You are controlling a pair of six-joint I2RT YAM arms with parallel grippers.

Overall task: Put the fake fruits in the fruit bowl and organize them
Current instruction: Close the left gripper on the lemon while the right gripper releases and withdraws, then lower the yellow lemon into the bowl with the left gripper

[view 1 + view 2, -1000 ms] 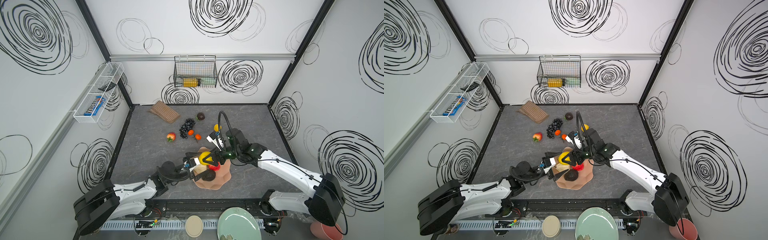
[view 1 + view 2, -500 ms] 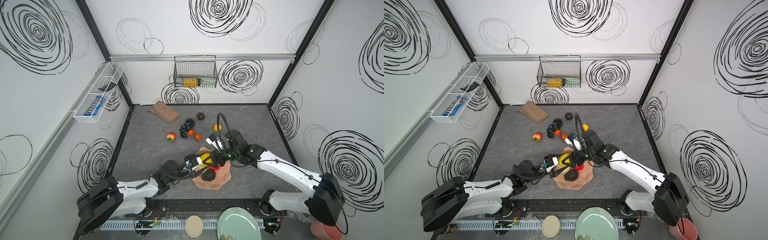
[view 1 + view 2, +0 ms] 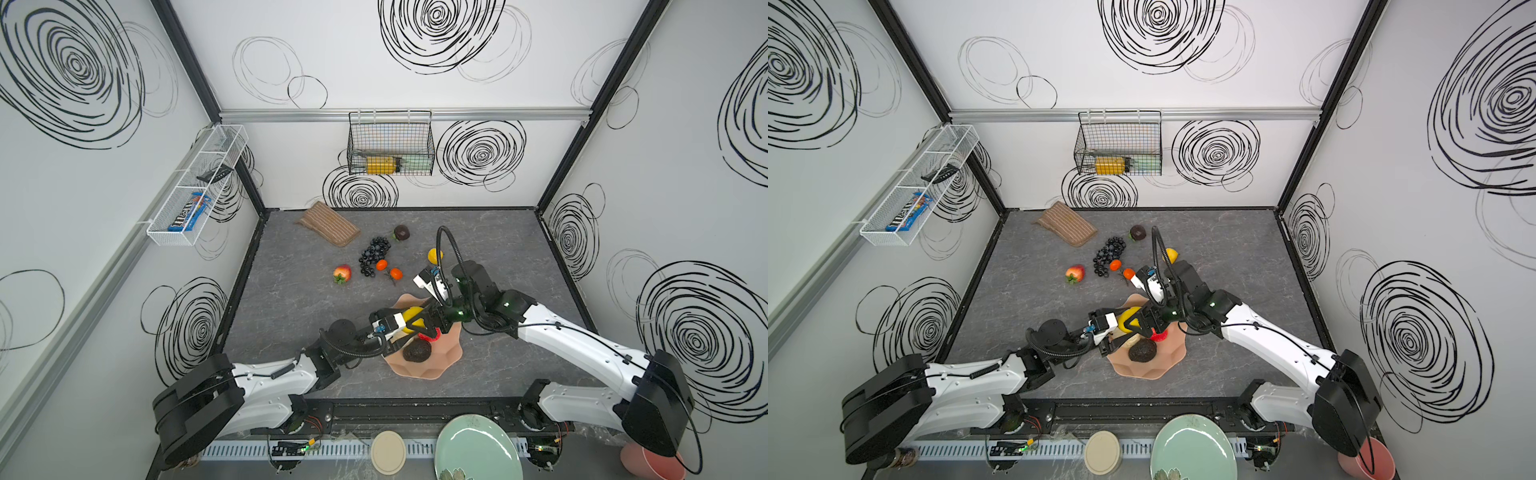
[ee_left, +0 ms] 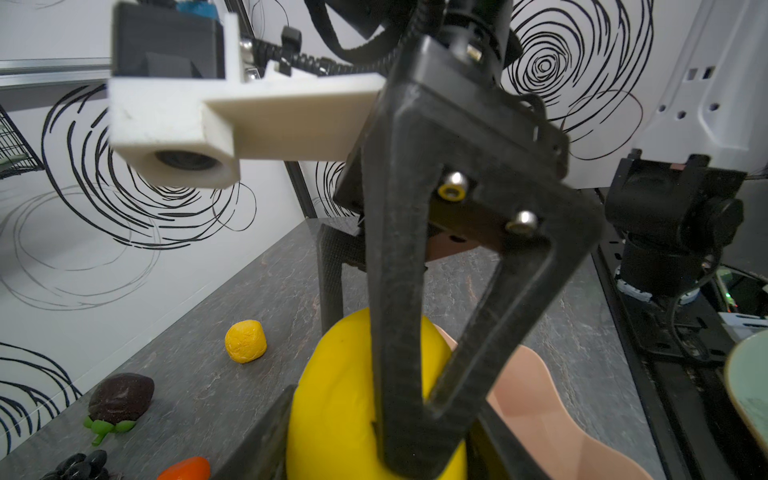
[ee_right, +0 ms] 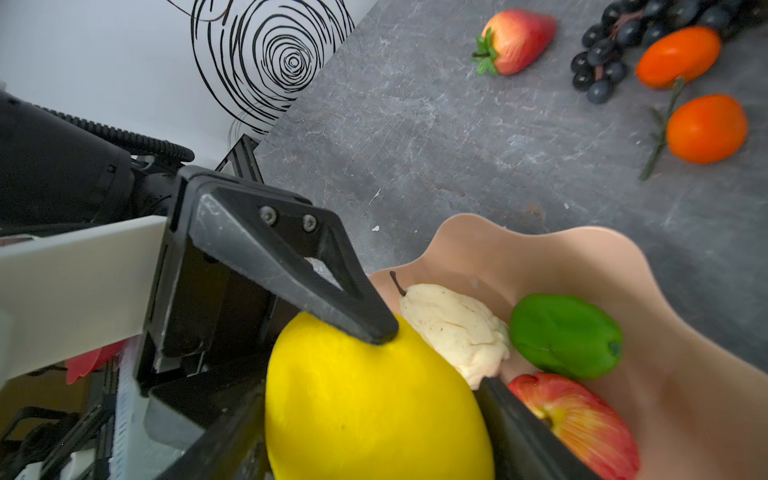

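A big yellow fruit (image 3: 413, 314) (image 5: 374, 407) hangs over the peach-pink fruit bowl (image 3: 440, 365) (image 5: 540, 249). My left gripper (image 3: 409, 322) (image 4: 386, 415) is shut on it. My right gripper (image 3: 424, 322) (image 5: 370, 395) stands open around the same fruit, crosswise to the left fingers. In the bowl lie a dark avocado (image 3: 417, 352), a red apple (image 5: 577, 419), a beige pear (image 5: 453, 328) and a green lime (image 5: 565, 334). On the table behind are a strawberry (image 3: 342, 273), a grape bunch (image 3: 374, 254), two tangerines (image 3: 396, 273), a dark fruit (image 3: 401, 232) and a small lemon (image 3: 434, 254).
A folded brown cloth (image 3: 328, 224) lies at the back left of the table. A wire basket (image 3: 390, 145) hangs on the back wall and a white rack (image 3: 195, 183) on the left wall. A mint plate (image 3: 478, 449), a beige disc (image 3: 388, 452) and a pink cup (image 3: 648, 461) sit beyond the front rail.
My left gripper came in from the left and closed on the yellow fruit that the right gripper held over the bowl. The right jaws have widened around it.
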